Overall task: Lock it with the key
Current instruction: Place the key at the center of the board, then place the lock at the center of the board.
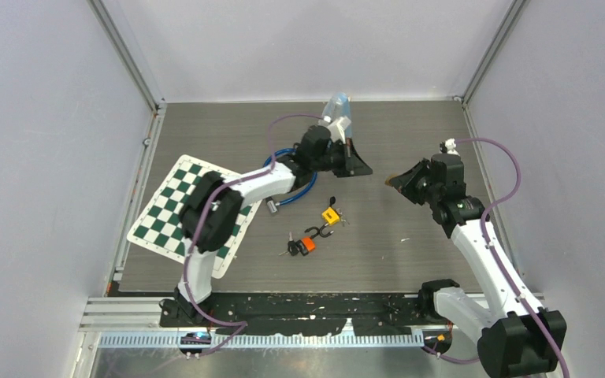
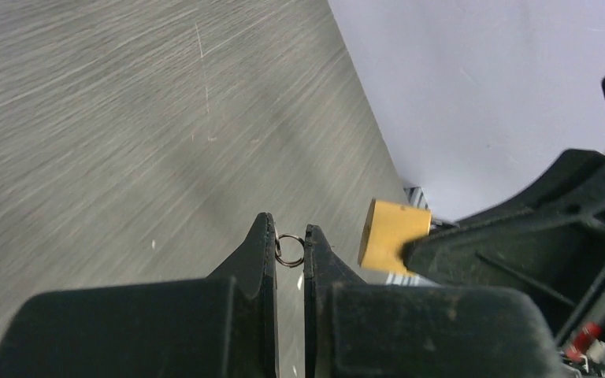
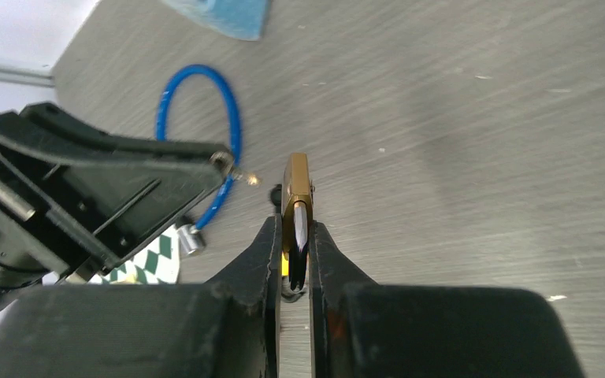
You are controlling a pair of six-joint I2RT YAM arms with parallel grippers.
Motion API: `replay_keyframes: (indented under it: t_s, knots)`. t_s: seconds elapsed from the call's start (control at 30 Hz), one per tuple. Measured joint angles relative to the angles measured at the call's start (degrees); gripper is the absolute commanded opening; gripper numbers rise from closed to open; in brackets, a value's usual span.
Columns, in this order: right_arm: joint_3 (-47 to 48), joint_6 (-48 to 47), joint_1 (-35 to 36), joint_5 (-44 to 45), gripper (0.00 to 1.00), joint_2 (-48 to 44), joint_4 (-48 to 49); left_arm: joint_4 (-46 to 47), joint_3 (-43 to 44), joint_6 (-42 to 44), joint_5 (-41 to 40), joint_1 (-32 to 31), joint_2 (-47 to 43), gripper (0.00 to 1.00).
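Three padlocks are counted: the brass padlock (image 3: 297,193) is clamped in the closed right gripper (image 3: 293,236) at the centre of the right wrist view, while the yellow padlock (image 1: 330,214) and orange padlock (image 1: 307,243) lie mid-frame in the top view. One key ring (image 2: 289,253) is pinched in the closed left gripper (image 2: 289,233), near the brass padlock, and the key itself is hidden. One bottle (image 1: 336,106), top centre, is the only container and its contents cannot be told; one blue cable (image 3: 235,127) and one chequered mat (image 1: 165,209) are also seen.

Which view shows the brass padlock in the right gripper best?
Left wrist: the brass padlock shows its broad face. Right wrist sees it edge-on, clamped in the right gripper; top external shows only a brownish speck.
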Motion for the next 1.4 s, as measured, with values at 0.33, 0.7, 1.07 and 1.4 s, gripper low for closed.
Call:
replay_keyframes:
  t_s: [0.33, 0.7, 1.07, 1.4]
  knots:
    - [-2.58, -1.27, -8.55, -3.48, 0.05, 13.27, 6.47, -5.77, 12.07, -1.68, -10.05, -5.25, 14.62, 0.05]
    - [-4.37, -0.02, -11.19, -6.34, 0.05, 24.06, 15.32, -18.45, 20.35, -4.02, -15.3, -6.14, 19.41, 0.42]
    - [-5.35, 5.97, -12.07, -9.09, 0.21, 31.89, 26.67, -23.43, 22.16, -3.91, -13.92, -4.66, 19.19, 0.72]
    - [-7.21, 8.98, -12.04, -6.32, 0.69, 31.65, 25.42, -26.82, 12.46, 4.35, -16.15, -4.09, 5.09, 0.85]
